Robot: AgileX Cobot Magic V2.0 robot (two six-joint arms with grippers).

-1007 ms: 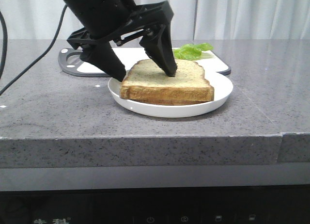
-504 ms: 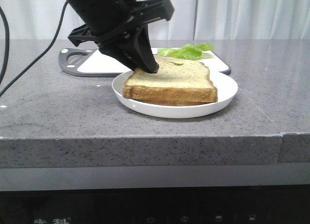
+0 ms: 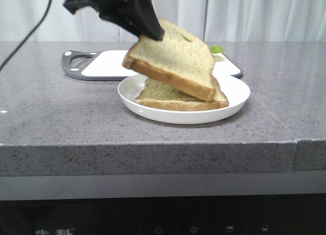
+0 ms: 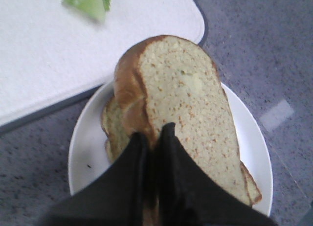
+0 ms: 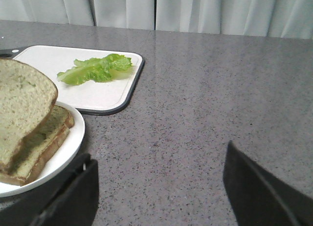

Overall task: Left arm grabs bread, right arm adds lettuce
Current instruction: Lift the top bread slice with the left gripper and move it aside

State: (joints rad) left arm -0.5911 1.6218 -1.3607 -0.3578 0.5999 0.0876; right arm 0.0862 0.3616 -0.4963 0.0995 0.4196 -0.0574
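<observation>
My left gripper (image 3: 153, 32) is shut on one edge of the thick speckled bread slice (image 3: 173, 57) and holds it tilted above the white plate (image 3: 234, 100). In the left wrist view the fingers (image 4: 155, 133) pinch the bread (image 4: 186, 94) at its crust. A thinner slice (image 3: 173, 96) still lies on the plate. The green lettuce leaf (image 5: 95, 70) lies on the white cutting board (image 5: 102, 96) behind the plate. It shows mostly hidden in the front view (image 3: 217, 49). My right gripper (image 5: 159, 182) is open and empty over bare counter, right of the plate.
The cutting board (image 3: 102, 64) has a dark rim and handle at its left end. The grey stone counter (image 3: 61, 123) ends at a front edge. White curtains hang behind. The right arm is out of the front view.
My left gripper closed on the top slice and lifted it up off the lower slice, tilting it. The plate slid slightly to the right.
</observation>
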